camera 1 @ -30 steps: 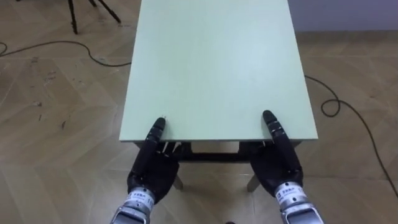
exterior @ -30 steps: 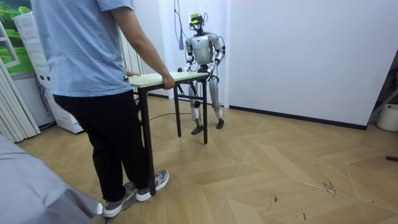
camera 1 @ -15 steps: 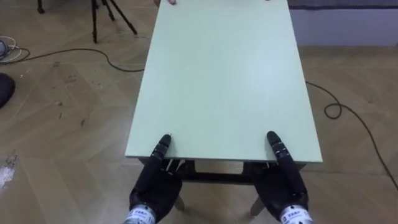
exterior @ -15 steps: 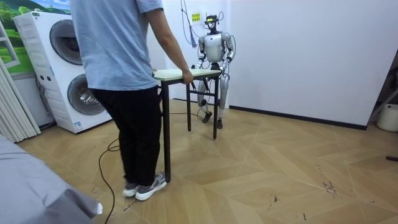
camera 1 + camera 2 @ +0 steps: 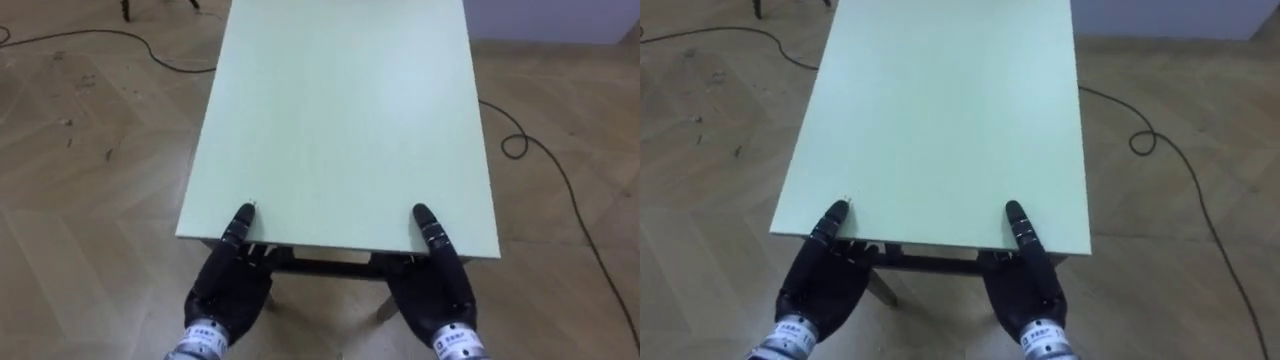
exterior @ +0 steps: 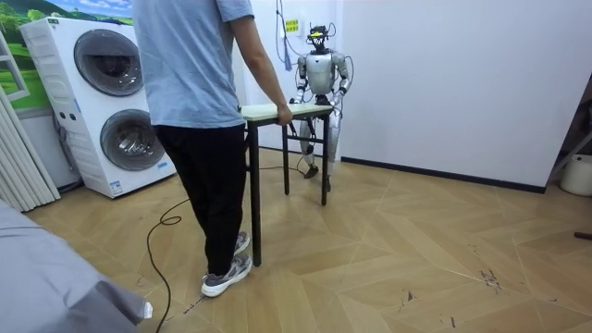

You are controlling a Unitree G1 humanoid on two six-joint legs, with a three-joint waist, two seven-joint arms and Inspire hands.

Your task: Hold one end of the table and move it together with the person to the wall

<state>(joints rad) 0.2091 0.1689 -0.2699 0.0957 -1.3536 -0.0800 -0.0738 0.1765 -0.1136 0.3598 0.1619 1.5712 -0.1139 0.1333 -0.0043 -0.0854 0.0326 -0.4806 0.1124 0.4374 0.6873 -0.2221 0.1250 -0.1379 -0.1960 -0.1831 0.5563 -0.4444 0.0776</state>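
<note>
Person [image 6: 194,83] & table [image 5: 340,120] have gone nearer the back wall [image 6: 444,74]. Table is between person & robot; person holds one end. L hand [image 5: 226,290] & R hand [image 5: 432,290] are at the other end, partly under: can't tell if open/closed.

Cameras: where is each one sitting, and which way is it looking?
Left eye view: on the robot's head, looking down at the table; its left hand and right hand show at the table's near edge.
Right eye view: on the same head, just beside the left eye, looking down the same way; the same two hands show.
Room view: stands in the room, facing the person at one end of the table and the whole robot at the other end.
Shared: all three see the table; both eye views see both hands.
</note>
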